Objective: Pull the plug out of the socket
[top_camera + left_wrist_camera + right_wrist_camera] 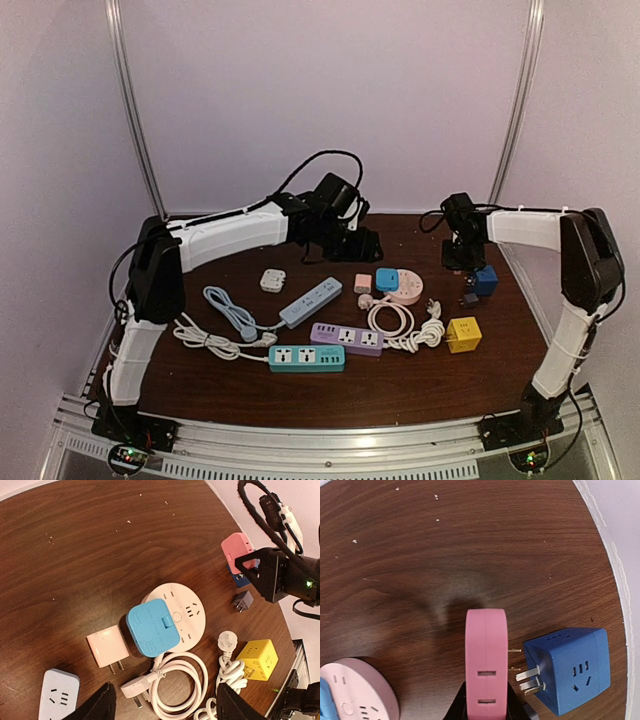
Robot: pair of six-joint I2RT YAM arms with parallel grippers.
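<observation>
The right gripper [486, 711] pinches the pink plug [486, 660], prongs bare beside the blue cube socket [570, 672], while the left gripper [165, 707] hangs with jaws spread over the blue adapter [152, 627], whose faint print is unreadable.

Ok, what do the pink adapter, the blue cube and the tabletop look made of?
Pink adapter: likely moulded plastic, smooth satin, even colour with soft sheen.
Blue cube: probably plastic too, matte, crisp moulded slots.
Tabletop: dark wood or wood-look laminate; grain lines show, which one is unclear.
</observation>
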